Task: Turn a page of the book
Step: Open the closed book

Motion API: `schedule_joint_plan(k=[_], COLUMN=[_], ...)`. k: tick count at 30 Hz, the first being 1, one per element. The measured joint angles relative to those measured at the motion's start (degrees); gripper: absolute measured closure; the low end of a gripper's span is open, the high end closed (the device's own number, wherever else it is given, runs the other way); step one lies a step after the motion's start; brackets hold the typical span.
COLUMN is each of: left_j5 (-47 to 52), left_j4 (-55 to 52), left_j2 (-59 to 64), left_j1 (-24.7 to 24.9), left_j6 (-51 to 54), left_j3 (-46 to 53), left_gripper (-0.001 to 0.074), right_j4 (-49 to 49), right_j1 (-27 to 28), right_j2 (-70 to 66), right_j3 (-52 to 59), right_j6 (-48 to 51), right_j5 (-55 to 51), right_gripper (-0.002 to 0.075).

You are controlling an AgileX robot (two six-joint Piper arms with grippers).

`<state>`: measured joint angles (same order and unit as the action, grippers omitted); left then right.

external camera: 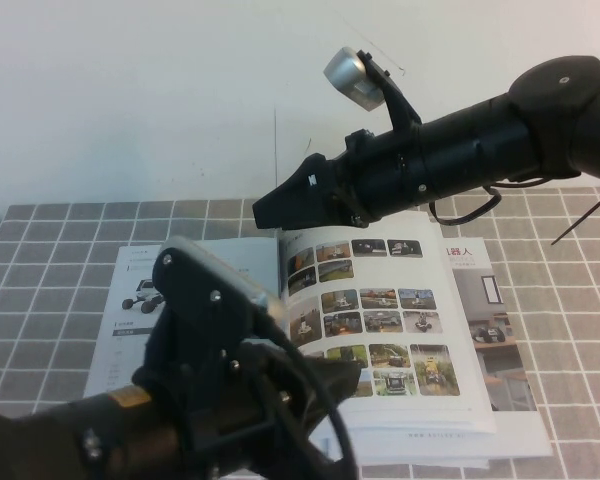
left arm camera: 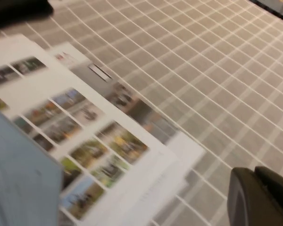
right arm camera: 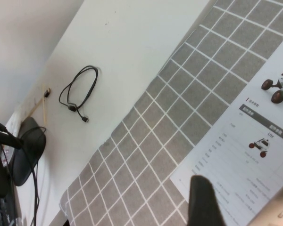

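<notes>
I am holding my right arm stretched out across the scene above the far edge of the book (external camera: 380, 320), reaching from the right toward the middle, with my right pincer (external camera: 270, 208) at its tip hanging in the air just over the top of the spine. Its jaws are standing wide and gripping nothing; in the right wrist view only one dark finger (right arm camera: 205, 202) is showing, over the left-hand sheet.

My left arm is rising from the near edge, its wrist block filling the lower left of the high view and covering part of the left-hand sheet. My left pincer (left arm camera: 262, 197) is showing only as a dark corner in its own wrist view, above the grey checked cloth (left arm camera: 217, 70) beside the book's right edge; its jaws are shut.

The book is lying open on the cloth on the tabletop (external camera: 130, 110), with one page standing upright at the spine. The page (external camera: 135, 300) with the small wheeled robot and tables is lying on the left; the right-hand sheet is carrying a grid of small colour photos. Another booklet (external camera: 500, 300) is peeking out beneath the right side.
</notes>
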<state>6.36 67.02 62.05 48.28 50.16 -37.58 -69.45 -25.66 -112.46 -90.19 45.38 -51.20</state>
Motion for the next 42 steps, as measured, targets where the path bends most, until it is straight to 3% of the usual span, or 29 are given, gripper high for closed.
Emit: schedule_joint_plan(k=[3, 10, 18, 29, 34, 42], left_j5=[-9.6, -19.0, -20.9, -23.2, -23.4, -23.7], left_j4=[0.6, 1.6, 9.0, 28.1, 32.6, 33.1], left_j2=[2.8, 12.6, 16.7, 16.7, 16.7, 16.8], left_j1=[2.9, 3.4, 3.4, -0.5, -2.9, -3.4], left_j6=[1.8, 2.5, 5.0, 19.9, 28.0, 29.9], left_j3=[0.0, 0.0, 0.0, 0.0, 0.0, 0.0], left_gripper=[0.0737, 0.0737, 0.0737, 0.0737, 0.0737, 0.0737], right_j4=[-0.3, -1.1, 1.3, 19.4, 20.0, 15.8], right_j1=[-0.1, -0.5, -0.4, 0.2, 0.2, 0.3], right_j2=[0.0, 0.0, 0.0, 0.0, 0.0, 0.0], right_j3=[0.0, 0.0, 0.0, -0.1, -0.1, -0.1], right_j6=[0.3, 1.0, 3.0, -2.5, -2.5, 2.2], right_j5=[0.0, 0.0, -0.8, -1.9, -1.6, -0.7], right_gripper=[0.0338, 0.0338, 0.0338, 0.0338, 0.0338, 0.0338])
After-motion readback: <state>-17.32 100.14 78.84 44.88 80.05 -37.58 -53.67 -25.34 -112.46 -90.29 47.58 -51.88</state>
